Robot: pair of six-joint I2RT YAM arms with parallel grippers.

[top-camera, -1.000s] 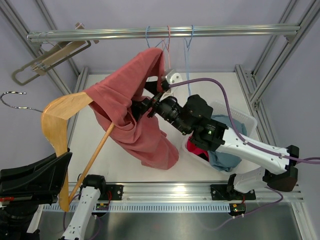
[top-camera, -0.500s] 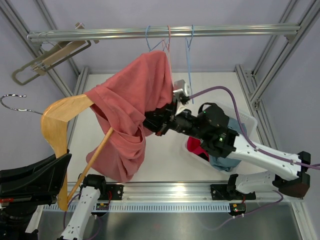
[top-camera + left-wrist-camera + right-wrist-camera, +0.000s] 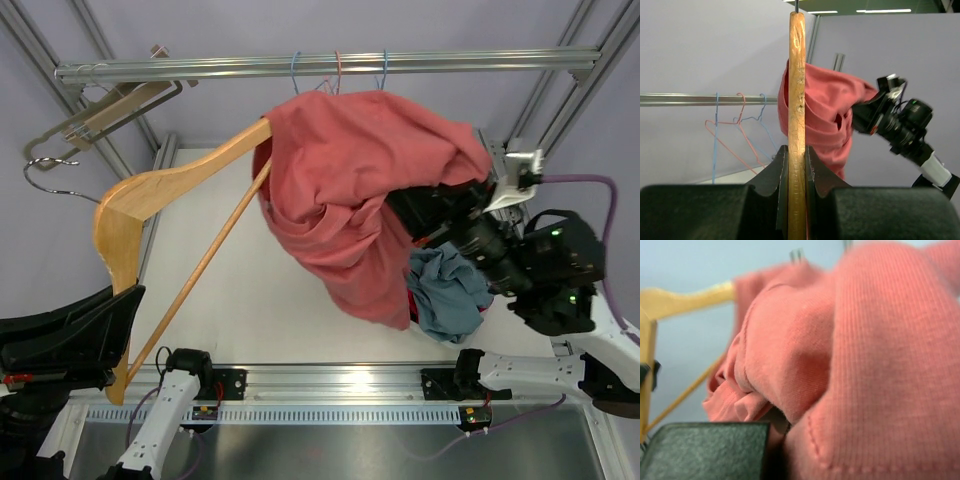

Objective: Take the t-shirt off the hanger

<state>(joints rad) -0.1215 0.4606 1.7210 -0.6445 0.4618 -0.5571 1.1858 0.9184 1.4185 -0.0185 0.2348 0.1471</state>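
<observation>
Most of the wooden hanger [image 3: 150,190] is bare now, which it was not a second ago. Then the t-shirt [image 3: 350,200] sagged over the middle of the table with one shoulder of the hanger deep inside it. Since then the right arm has swung out to the right side of the table and hauled the cloth with it, and the hanger has tipped up toward the rail [image 3: 300,68]. The shirt now hangs in the air between hanger and arm, above the basket [image 3: 497,242] holding a blue cloth [image 3: 450,290], and only the far tip of the hanger is caught in its folds. The task looks nearly done; a little more pull to the right should slip that last tip free. The left gripper [image 3: 796,165] is clamped narrow on the hanger's wood. The right gripper [image 3: 425,210] is largely buried in the red fabric, yet the cloth is bunched and lifted from it, so it appears closed on a handful of the shirt. No brand, label or writing can be read in any view.
</observation>
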